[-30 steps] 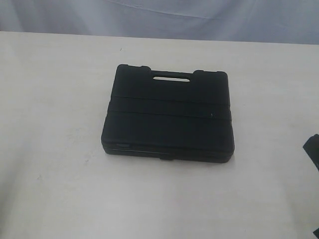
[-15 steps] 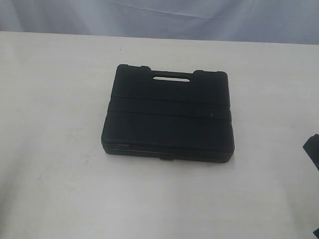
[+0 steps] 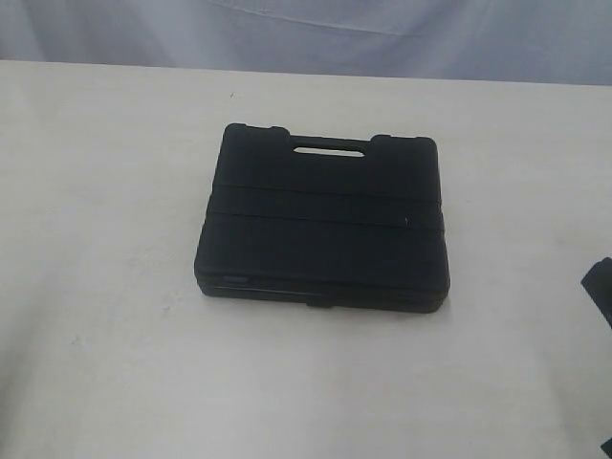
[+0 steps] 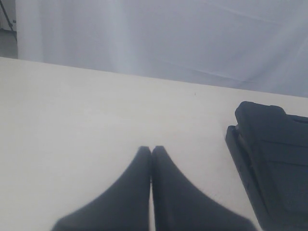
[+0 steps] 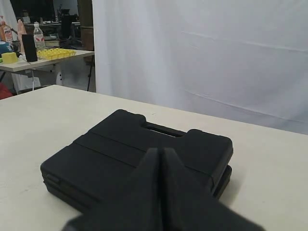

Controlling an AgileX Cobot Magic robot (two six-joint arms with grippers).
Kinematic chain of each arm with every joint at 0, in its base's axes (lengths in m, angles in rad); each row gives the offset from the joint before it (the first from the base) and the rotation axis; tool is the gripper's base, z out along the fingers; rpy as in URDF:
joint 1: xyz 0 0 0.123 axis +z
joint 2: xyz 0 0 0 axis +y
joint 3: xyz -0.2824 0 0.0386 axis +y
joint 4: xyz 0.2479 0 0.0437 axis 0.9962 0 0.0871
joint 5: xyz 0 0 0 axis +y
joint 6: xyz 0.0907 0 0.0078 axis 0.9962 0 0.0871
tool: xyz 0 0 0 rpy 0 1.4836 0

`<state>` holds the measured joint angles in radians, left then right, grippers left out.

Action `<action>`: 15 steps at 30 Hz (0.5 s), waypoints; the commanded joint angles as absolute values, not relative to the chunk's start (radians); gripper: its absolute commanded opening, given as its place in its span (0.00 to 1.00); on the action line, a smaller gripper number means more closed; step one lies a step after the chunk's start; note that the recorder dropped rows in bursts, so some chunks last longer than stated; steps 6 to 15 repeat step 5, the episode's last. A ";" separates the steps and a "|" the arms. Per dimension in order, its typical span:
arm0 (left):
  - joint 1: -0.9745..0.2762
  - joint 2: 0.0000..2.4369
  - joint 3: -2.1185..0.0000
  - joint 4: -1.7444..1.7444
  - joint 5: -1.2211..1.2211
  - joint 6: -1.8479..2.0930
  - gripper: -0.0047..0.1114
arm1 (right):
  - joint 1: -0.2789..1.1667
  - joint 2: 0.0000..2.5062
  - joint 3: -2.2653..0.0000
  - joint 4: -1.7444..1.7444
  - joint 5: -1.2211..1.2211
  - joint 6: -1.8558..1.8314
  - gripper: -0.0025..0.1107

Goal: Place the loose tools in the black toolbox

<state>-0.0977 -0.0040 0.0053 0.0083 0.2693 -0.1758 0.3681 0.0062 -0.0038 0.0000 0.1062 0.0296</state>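
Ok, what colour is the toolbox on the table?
The toolbox is plain black all over, clearest in the exterior view.

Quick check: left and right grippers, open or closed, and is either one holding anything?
Left gripper: closed, holding nothing.
Right gripper: closed, holding nothing.

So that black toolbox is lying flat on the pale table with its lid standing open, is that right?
Not quite. The black toolbox does lie flat on the pale table, but its lid is shut, not standing open. The exterior view shows it closed.
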 commanded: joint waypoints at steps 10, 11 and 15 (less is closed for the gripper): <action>-0.103 0.000 0.000 0.000 0.272 -0.175 0.04 | 0.361 0.000 0.000 -0.009 0.103 0.031 0.02; -0.103 0.000 0.000 0.000 0.272 -0.175 0.04 | 0.361 0.000 0.000 -0.009 0.103 0.031 0.02; -0.103 0.000 0.000 0.000 0.272 -0.175 0.04 | 0.361 0.000 0.000 -0.009 0.103 0.031 0.02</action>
